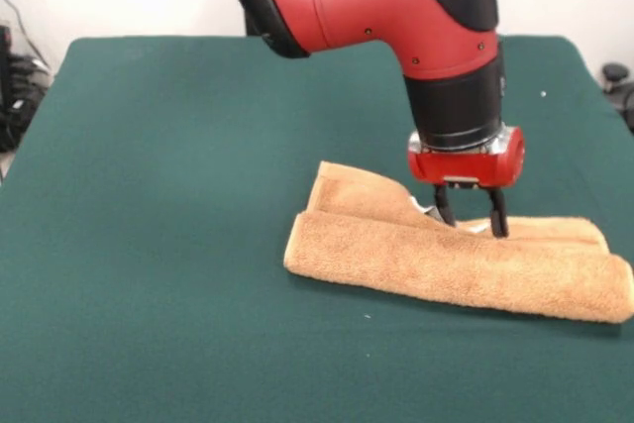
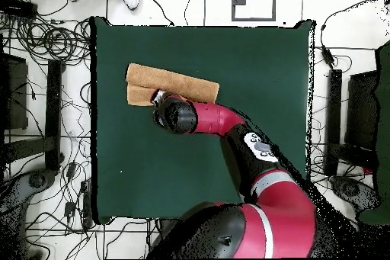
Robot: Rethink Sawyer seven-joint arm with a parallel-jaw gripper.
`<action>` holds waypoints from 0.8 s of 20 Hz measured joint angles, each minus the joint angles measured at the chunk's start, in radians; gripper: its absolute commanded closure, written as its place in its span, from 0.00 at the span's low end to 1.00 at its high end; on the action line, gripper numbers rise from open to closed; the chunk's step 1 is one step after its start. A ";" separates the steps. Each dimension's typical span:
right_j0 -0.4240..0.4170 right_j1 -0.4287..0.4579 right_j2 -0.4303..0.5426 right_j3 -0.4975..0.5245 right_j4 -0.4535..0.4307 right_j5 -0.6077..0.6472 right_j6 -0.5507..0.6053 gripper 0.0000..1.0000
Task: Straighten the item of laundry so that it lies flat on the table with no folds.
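1. Towel (image 1: 456,269), orange-tan terry, lies folded into a long thick strip on the green table (image 1: 178,245) in the front view, right of the middle, its right end close to the table's edge. A second layer shows behind the front roll, rising to a loose corner at the left.
2. Same view: the gripper (image 1: 472,222) comes down at a slight tilt onto the strip's back edge, its two dark fingers (image 1: 498,213) a little apart, tips at the cloth beside something small and white, perhaps a tag. Whether any cloth sits between them I cannot tell.
3. By my judgement the step in hand is taking hold of an upper layer; the towel is still folded, so unfolding has hardly begun.
4. Overhead view: the towel (image 2: 183,84) lies as a narrow band in the table's (image 2: 228,158) upper left part, and the arm's wrist (image 2: 177,114) covers its lower edge, hiding the gripper.
5. The next move likely calls for pinching only the top layer, then lifting and drawing it across open felt so the fold opens.
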 measured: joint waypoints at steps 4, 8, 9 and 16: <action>-0.049 0.001 0.034 0.017 0.009 0.000 0.000 0.00; -0.115 0.012 0.091 0.050 0.061 0.004 0.000 0.00; -0.127 0.015 0.100 0.057 0.075 0.008 0.000 0.00; -0.223 0.044 0.190 0.163 0.339 0.146 0.000 0.00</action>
